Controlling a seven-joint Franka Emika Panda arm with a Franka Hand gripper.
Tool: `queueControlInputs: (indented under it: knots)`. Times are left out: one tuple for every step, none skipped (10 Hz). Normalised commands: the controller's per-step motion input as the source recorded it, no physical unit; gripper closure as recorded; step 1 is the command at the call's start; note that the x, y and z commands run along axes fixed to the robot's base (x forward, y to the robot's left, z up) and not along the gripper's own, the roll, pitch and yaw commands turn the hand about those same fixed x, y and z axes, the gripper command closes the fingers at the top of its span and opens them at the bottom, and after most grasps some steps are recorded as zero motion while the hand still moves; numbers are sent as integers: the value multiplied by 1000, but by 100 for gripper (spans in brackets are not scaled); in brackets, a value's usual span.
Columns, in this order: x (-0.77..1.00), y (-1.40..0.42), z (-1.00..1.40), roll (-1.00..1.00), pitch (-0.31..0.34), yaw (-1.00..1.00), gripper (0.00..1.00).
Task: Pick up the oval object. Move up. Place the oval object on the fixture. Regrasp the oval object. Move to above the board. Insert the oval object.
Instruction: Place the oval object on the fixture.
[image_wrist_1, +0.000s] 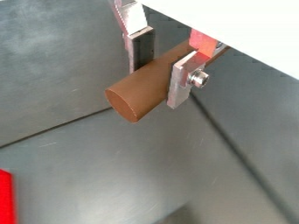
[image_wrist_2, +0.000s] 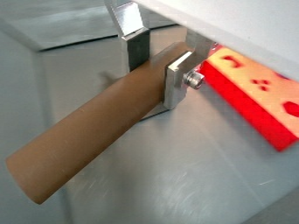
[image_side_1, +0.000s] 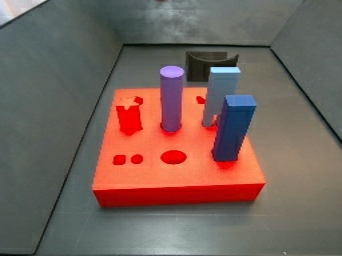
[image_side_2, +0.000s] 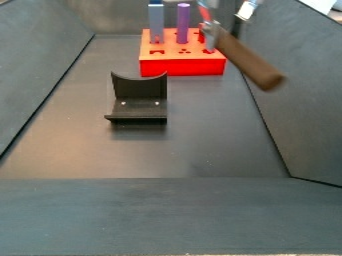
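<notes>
My gripper (image_wrist_1: 162, 74) is shut on the oval object (image_wrist_1: 138, 94), a brown rod with a flat end. It sits crosswise between the silver fingers (image_wrist_1: 183, 81). In a wrist view most of the rod (image_wrist_2: 87, 138) sticks out to one side of the gripper (image_wrist_2: 158, 77). In a side view the rod (image_side_2: 251, 58) hangs tilted in the air to the right of the red board (image_side_2: 181, 68), with the gripper (image_side_2: 225, 27) at its upper end. The dark fixture (image_side_2: 136, 100) stands on the floor, left of and below the rod. The board (image_side_1: 201, 182) and fixture (image_side_1: 207, 60) also show in a side view.
On the board stand a purple cylinder (image_side_1: 171, 98), two blue rectangular pegs (image_side_1: 235, 128) and a red star peg (image_side_1: 130, 118). The board's edge shows in both wrist views (image_wrist_2: 251, 92) (image_wrist_1: 5, 197). Grey sloped walls (image_side_2: 54, 70) enclose the floor.
</notes>
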Motion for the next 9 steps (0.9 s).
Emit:
queueControlInputs:
  knots:
    - [1000, -731, -111, -51, -96, -1000, 100]
    - [1000, -624, -101, -67, -110, -948, 100]
    - [1000, -529, -99, -71, -93, -619, 100]
    - [1000, -491, -95, -69, -85, -471, 100]
    - [1000, -394, -87, -67, -61, -262, 100]
    - [1000, -336, -82, -67, -46, -171, 100]
    - [1000, -249, -76, -64, -33, -87, 100]
    - [1000, -201, -71, -61, -21, -46, 100]
    - [918, -148, -60, -56, -8, -19, 100]
